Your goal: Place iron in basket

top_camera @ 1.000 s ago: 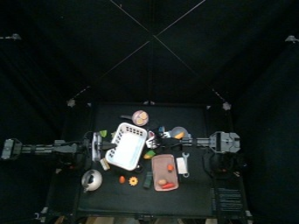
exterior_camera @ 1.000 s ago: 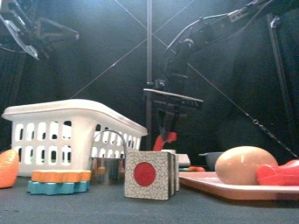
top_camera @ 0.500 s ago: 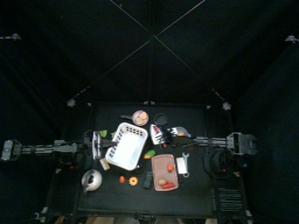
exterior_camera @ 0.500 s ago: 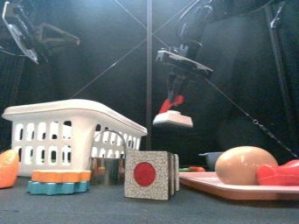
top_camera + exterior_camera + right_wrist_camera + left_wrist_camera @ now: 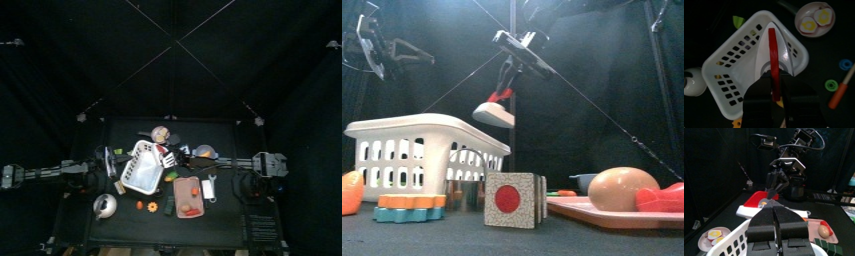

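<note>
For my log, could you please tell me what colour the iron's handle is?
Red, on the red-and-white toy iron held above the white slotted plastic basket; right wrist view.

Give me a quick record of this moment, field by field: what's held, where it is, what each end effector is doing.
Held item: red and white toy iron, hanging by its red handle
Holder: right end effector, shut on the handle
Iron position: in the air above the white slotted plastic basket, not touching it
Left end effector: shut, empty, near the basket rim
Task state: iron not yet in basket
</note>
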